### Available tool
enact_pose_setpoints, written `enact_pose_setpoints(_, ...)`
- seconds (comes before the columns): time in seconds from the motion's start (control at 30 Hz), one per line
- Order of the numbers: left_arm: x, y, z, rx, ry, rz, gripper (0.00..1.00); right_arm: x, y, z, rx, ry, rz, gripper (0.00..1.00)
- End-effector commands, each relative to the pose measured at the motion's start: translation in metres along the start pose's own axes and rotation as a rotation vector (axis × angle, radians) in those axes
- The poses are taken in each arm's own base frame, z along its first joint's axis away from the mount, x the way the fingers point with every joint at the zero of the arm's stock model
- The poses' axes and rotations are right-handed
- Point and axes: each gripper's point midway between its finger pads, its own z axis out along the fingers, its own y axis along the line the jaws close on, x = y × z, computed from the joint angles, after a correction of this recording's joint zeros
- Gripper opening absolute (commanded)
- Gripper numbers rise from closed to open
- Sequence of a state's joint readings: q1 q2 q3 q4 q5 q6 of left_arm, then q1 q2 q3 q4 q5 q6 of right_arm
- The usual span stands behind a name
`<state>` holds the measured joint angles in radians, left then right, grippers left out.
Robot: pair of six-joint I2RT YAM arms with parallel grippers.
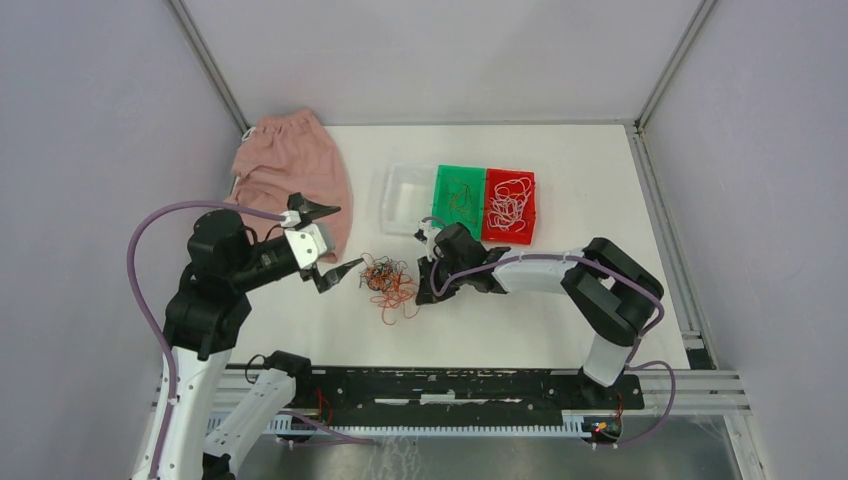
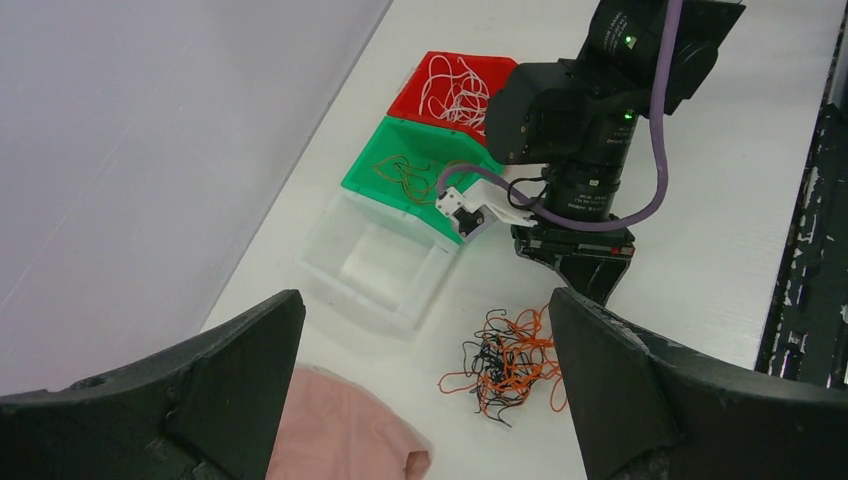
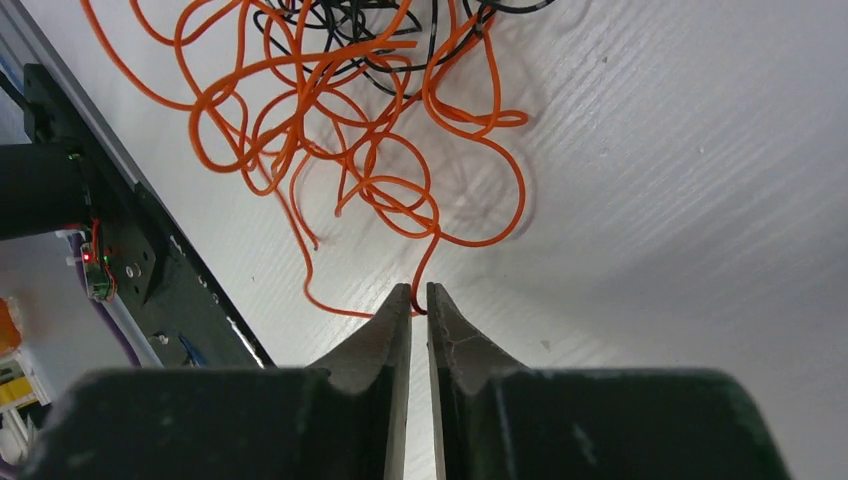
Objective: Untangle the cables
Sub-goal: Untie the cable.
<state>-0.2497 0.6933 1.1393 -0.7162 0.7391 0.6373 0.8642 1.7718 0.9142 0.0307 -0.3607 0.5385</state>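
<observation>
Right wrist: cables (image 3: 345, 130) cut by top edge; left wrist: cloth (image 2: 340, 430) cropped

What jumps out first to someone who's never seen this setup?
The tangle of orange and black cables in the middle of the white table stands out first. The right gripper pinches one orange strand of it, while the left gripper hangs wide open beside it. Behind sit a green bin and a red bin, each holding cables.

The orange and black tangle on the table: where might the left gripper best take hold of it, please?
Probably the orange loop poking out on the tangle's left side, approached from the left by the open left gripper. It lies clear of the dense middle, opposite where the right gripper pinches.
</observation>
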Motion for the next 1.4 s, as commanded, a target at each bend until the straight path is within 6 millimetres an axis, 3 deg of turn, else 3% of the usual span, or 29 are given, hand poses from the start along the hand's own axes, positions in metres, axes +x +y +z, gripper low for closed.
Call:
enact_pose_setpoints(0.0, 0.000, -0.007, 0.000, 0.030, -0.010, 0.014, 0.99, -0.027, 0.031, -0.025, -0.079, -0.121, -0.029, 0.11)
enact_pose_setpoints(0.2, 0.012, -0.019, 0.002, 0.062, 0.001, -0.022, 0.99, -0.058, 0.072, -0.098, -0.123, -0.271, -0.038, 0.00)
enact_pose_setpoints(0.3, 0.017, -0.026, 0.004, 0.092, -0.003, -0.047, 0.99, -0.058, 0.095, -0.127, -0.178, -0.289, 0.012, 0.00)
enact_pose_setpoints(0.47, 0.025, -0.040, 0.012, 0.165, -0.026, -0.096, 0.99, -0.072, 0.132, -0.170, -0.209, -0.325, -0.024, 0.00)
enact_pose_setpoints(0.7, 0.030, -0.053, 0.022, 0.224, -0.088, -0.142, 0.99, -0.125, 0.181, -0.211, -0.300, -0.482, -0.056, 0.00)
enact_pose_setpoints(0.8, 0.030, -0.053, 0.024, 0.232, -0.102, -0.127, 0.97, -0.138, 0.192, -0.216, -0.302, -0.482, -0.091, 0.00)
enact_pose_setpoints(0.97, 0.036, -0.048, 0.029, 0.223, -0.096, -0.062, 0.88, -0.140, 0.207, -0.220, -0.357, -0.457, -0.095, 0.00)
enact_pose_setpoints(1.07, 0.030, -0.042, 0.031, 0.223, -0.114, -0.025, 0.80, -0.136, 0.204, -0.215, -0.340, -0.425, -0.092, 0.00)
enact_pose_setpoints(1.17, 0.021, -0.037, 0.029, 0.211, -0.142, 0.057, 0.79, -0.132, 0.198, -0.208, -0.315, -0.390, -0.079, 0.00)
enact_pose_setpoints(1.37, 0.022, -0.041, 0.030, 0.231, -0.178, 0.207, 0.75, -0.129, 0.193, -0.186, -0.290, -0.307, -0.016, 0.00)
